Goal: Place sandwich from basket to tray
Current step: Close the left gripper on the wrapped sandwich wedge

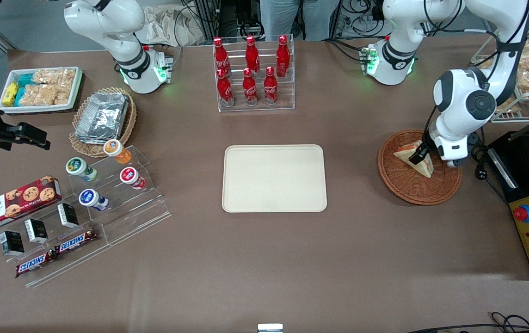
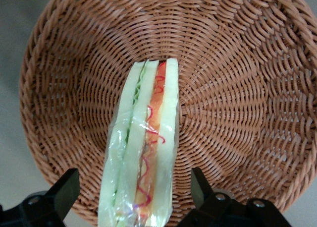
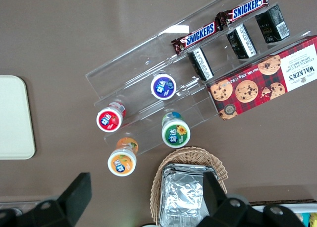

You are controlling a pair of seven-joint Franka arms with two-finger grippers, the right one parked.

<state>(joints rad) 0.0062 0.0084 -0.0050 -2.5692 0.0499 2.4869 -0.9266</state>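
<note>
The left arm's black two-finger gripper (image 1: 418,158) is still above the round, shallow, reddish-brown wicker basket (image 1: 403,187), which sits toward the working arm's end of the table, well apart from the flat cream-beige rectangular tray (image 1: 274,178) w/ rounded corners at the table's middle. In the basket lies the triangular sandwich wedge of pale white bread (image 1: 412,156), in clear plastic wrap; the wrist view shows its cut edge up, w/ green filling on one side and red-orange on the other betw. the bread layers (image 2: 146,152). The gripper (image 2: 133,190) is above that wedge: fingers spread wide, one black fingertip (image 2: 67,187) on each side, both standing clear of the wrap w/ woven basket floor (image 2: 237,98) visible in the gaps, so nothing is gripped. The sandwich rests on the basket floor, approx. at its centre, tip pointing away from the gripper. The tray holds nothing. Farther from the front camera than the tray, a clear acrylic rack of red cola bottles (image 1: 251,69). Toward the parked arm's end: a lighter tan, lacy-rimmed wicker basket w/ foil containers (image 1: 102,118), a white tray of snack packets (image 1: 40,89), a clear stepped acrylic stand (image 1: 126,203) w/ small yoghurt-type bottles, a red cookie box (image 1: 15,202), small black boxes and two Snickers bars (image 1: 56,252).
</note>
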